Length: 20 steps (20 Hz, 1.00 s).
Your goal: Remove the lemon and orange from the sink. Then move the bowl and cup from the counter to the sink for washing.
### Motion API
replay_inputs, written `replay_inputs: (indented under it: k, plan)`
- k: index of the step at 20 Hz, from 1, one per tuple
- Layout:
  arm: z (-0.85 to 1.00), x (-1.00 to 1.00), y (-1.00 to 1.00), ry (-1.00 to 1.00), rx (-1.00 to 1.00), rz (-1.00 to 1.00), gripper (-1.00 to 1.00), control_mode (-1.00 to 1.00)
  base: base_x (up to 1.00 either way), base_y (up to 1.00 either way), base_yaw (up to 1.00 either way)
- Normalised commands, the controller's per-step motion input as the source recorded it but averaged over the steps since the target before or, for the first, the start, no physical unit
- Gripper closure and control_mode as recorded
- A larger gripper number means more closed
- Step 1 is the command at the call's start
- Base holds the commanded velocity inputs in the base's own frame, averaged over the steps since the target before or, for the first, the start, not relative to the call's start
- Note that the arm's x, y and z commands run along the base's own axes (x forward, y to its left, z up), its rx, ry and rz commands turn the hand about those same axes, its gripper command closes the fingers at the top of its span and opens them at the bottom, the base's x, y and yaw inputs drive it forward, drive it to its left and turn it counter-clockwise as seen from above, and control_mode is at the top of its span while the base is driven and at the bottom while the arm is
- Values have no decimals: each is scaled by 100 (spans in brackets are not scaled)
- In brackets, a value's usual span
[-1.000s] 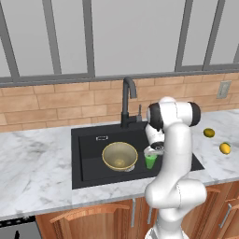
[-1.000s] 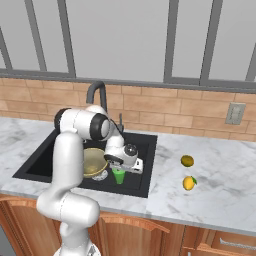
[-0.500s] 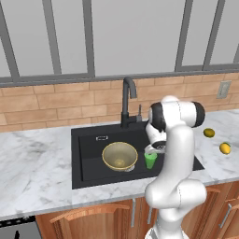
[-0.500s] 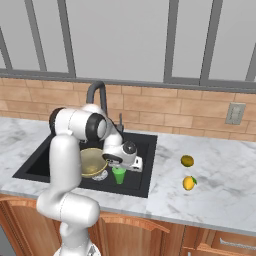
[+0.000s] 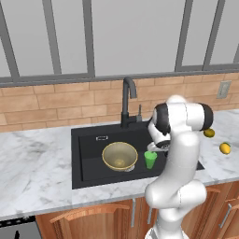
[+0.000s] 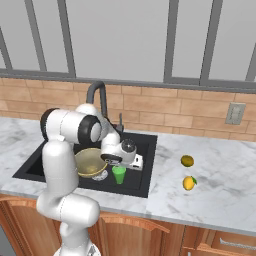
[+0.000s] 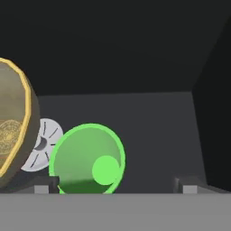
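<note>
So the green cup [image 5: 150,159] is standing upright in the sink [image 5: 88,140] now, right next to the bowl [image 5: 120,156], which sits in the middle of the black basin. From the right base camera the cup [image 6: 119,174] is just beside the bowl's [image 6: 90,162] rim, on the side toward the front edge of the basin. Can't quite tell if cup and bowl are touching or just really close; the hand camera makes it look like a thin gap at best.

The gripper [image 6: 120,161] hangs directly above the cup, and its jaws are spread wide with nothing between them. In the hand camera you look straight down into the cup [image 7: 87,159], with one dark fingertip [image 7: 45,184] near its rim and the other fingertip well off to the side, so the cup is released, not pinched. The silver drain [image 7: 41,145] peeks out between the cup and the bowl [image 7: 13,126].

Both fruits are out on the marble counter [image 6: 225,175] to the right of the sink. The lemon is the one nearer the brick wall, and the orange sits a bit closer to the counter's front edge, near it but not touching. The black faucet [image 5: 127,100] rises behind the basin, with the arm's elbow in front of it.
</note>
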Motion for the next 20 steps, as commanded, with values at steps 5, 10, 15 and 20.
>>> replay_inputs:
  k: [5,10,15,20]
  plan:
    - [42,-12,-8,1,0,-1,-100,-100,0,0,0]
    - [42,-15,-5,0,0,-2,-100,-100,0,0,0]
    - [40,-16,-4,0,0,-2,-100,-100,0,0,0]
    - [40,-16,-4,0,0,-3,-100,-100,0,0,0]
